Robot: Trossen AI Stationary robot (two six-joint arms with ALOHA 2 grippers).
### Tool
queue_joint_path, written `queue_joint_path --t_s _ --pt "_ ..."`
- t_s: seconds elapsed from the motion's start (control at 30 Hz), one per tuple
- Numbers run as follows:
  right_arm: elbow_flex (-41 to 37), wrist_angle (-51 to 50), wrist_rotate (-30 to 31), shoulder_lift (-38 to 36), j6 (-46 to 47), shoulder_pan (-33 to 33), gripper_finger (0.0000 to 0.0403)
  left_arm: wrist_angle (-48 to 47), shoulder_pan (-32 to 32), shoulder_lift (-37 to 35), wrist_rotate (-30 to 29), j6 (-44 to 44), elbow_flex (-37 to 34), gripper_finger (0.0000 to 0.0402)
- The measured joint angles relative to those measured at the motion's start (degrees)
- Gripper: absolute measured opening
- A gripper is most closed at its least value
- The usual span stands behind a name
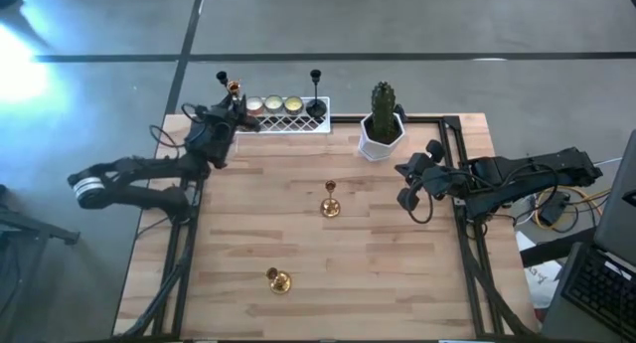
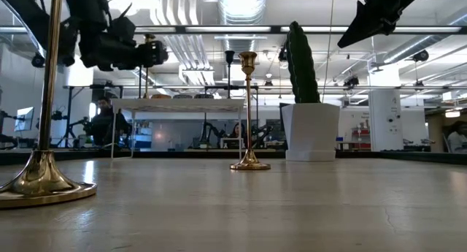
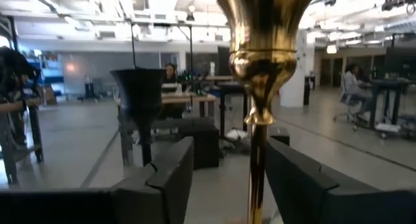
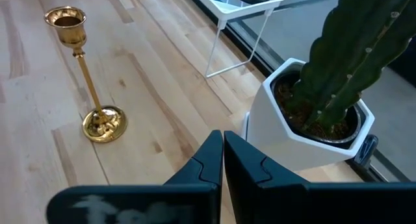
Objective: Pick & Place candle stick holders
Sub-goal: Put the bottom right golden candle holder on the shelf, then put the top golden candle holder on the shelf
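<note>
The gold candle stick holder point(image 3: 263, 74), stem between the left hand's point(image 1: 237, 111) parted fingers at the white tray point(image 1: 288, 122), could topple neighbouring holders if released crooked; the right hand point(image 4: 221, 160), closed and empty, waits by the cactus pot point(image 1: 381, 139).

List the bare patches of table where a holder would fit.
Free: wooden table right of the two standing gold stemmed holders, and its near-left corner. Crowded: the far edge, with the white lattice tray, cactus pot and left hand.

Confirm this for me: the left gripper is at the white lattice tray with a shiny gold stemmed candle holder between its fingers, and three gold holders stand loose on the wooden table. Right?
Not quite. Only two shiny gold stemmed candle holders stand loose on the wooden table, one mid-table and one nearer the front, as the high view shows. The rest holds: the left gripper is at the white lattice tray with a third gold holder between its fingers.
</note>
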Motion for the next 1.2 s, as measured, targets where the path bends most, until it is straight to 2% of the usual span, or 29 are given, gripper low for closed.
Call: queue_joint_path --t_s 0.87,1.03,1.2 --pt "0.00 0.02 -0.47 0.01 0.05 0.02 0.0008 -47.65 -8.24 -33.11 1.04 -8.26 0.27 0.0193" --pt "0.00 0.02 -0.95 0.01 0.04 0.02 0.0008 -59.39 -9.57 -38.22 9.16 -11.70 2.48 0.0193" --pt "0.00 0.07 -3.69 0.02 0.03 0.02 0.0008 -68.09 -9.64 -40.83 25.62 -14.57 4.49 0.0193"
